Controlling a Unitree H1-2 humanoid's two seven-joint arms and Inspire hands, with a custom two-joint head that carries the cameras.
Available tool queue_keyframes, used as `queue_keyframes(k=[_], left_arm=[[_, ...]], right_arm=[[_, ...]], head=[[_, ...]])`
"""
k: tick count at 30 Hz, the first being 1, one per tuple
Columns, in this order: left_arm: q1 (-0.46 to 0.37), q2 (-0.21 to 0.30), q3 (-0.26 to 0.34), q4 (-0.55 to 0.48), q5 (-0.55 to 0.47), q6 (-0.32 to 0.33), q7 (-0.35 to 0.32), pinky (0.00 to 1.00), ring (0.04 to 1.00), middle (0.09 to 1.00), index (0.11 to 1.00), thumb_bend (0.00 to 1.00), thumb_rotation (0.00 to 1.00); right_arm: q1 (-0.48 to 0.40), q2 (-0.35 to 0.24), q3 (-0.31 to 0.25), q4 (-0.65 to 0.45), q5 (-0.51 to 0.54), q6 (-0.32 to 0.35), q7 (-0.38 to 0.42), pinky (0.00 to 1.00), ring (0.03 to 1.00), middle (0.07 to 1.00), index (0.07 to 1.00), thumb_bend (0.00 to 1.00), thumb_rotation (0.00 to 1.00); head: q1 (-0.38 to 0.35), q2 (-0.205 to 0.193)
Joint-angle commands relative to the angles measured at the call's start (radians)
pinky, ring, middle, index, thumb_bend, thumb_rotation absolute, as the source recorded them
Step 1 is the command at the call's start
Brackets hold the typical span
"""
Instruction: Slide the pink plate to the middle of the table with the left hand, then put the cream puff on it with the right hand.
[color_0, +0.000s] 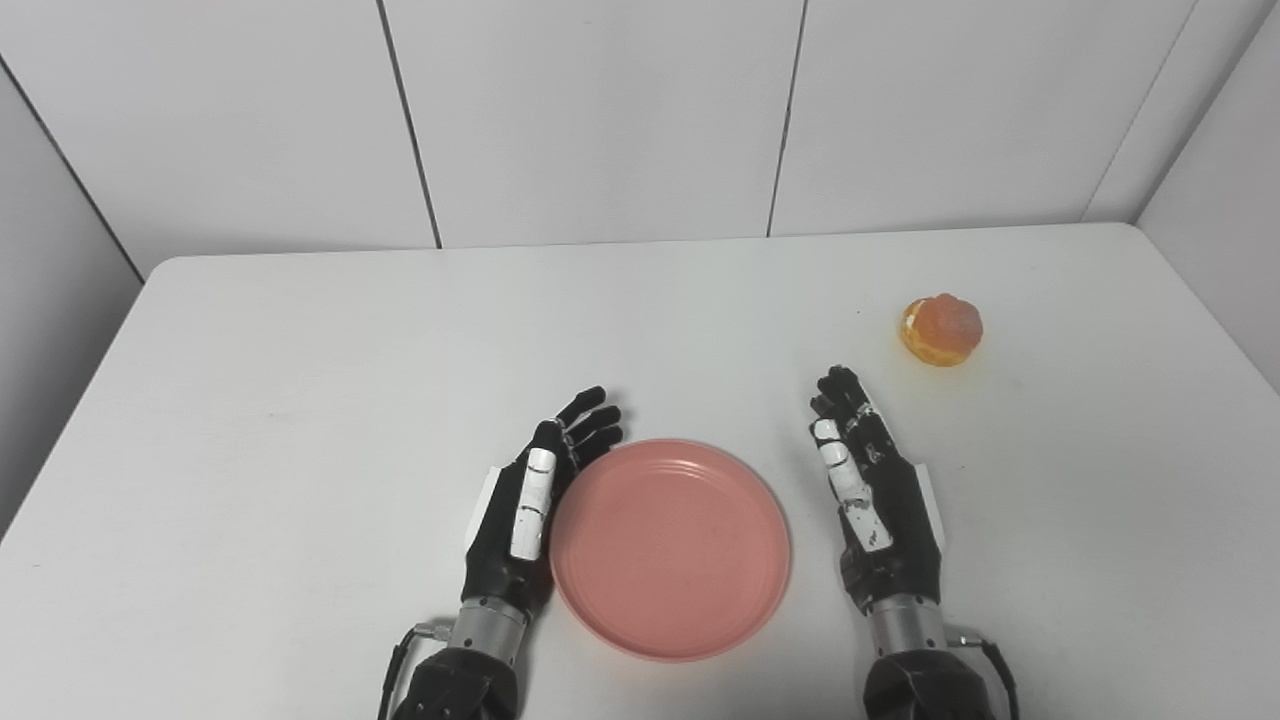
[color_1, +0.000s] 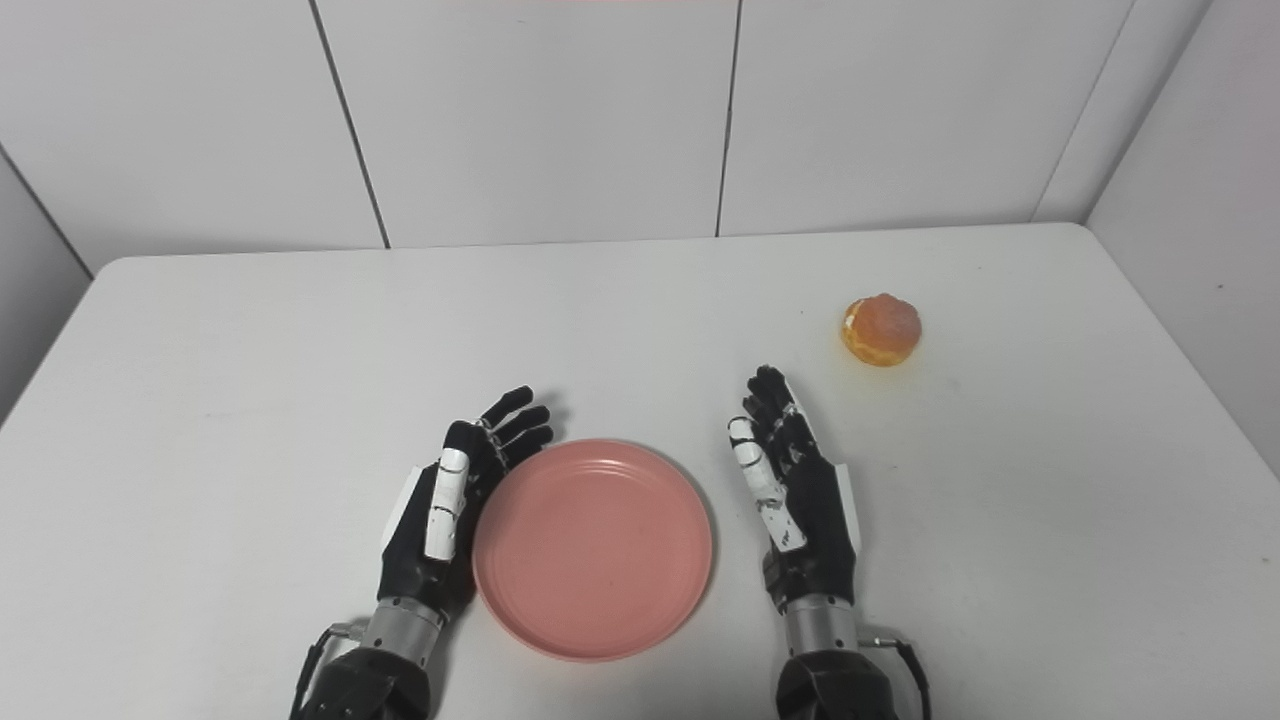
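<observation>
The pink plate (color_0: 668, 548) lies flat near the table's front edge, between my two hands, with nothing on it. My left hand (color_0: 530, 500) rests open against the plate's left rim, fingers stretched toward the far side. My right hand (color_0: 872, 490) is open too, a short gap to the right of the plate and holding nothing. The cream puff (color_0: 940, 329), golden with a glazed orange top, sits on the table beyond and to the right of my right hand, apart from its fingertips.
The white table (color_0: 300, 400) has rounded far corners and is boxed in by white panel walls (color_0: 600, 110) at the back and on both sides. Apart from the plate and the puff, nothing else lies on it.
</observation>
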Motion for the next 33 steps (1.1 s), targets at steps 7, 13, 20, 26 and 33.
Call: queue_keyframes(k=[7,13,20,26,33], left_arm=[[-0.013,-0.014,0.016,0.042,0.016,-0.03,0.019,0.9,0.847,0.837,0.832,0.64,1.0],[-0.028,-0.019,0.025,0.072,0.03,-0.072,0.03,0.9,0.842,0.838,0.836,0.63,1.0],[-0.031,-0.024,0.027,0.081,0.056,-0.093,0.046,0.87,0.833,0.832,0.83,0.63,1.0],[-0.031,-0.022,0.029,0.072,0.053,-0.08,0.041,0.88,0.836,0.835,0.831,0.63,1.0],[-0.031,-0.021,0.033,0.08,0.054,-0.101,0.04,0.86,0.827,0.825,0.822,0.62,1.0]], right_arm=[[-0.03,-0.124,0.02,-0.022,-0.162,-0.039,0.02,1.0,1.0,1.0,1.0,0.62,0.87],[-0.079,-0.173,0.003,-0.067,-0.278,-0.04,-0.017,1.0,1.0,1.0,1.0,0.61,0.91],[-0.146,-0.246,-0.02,-0.111,-0.452,0.006,-0.047,0.97,0.997,0.994,0.994,0.57,0.68],[-0.204,-0.326,-0.033,-0.102,-0.562,0.038,-0.041,0.95,0.974,0.972,0.977,0.69,0.57],[-0.253,-0.392,-0.037,-0.076,-0.655,0.105,-0.039,0.82,0.907,0.945,0.954,0.79,0.5]], head=[[0.004,0.001],[0.008,0.007],[0.012,0.012],[0.009,0.013],[-0.013,0.009]])
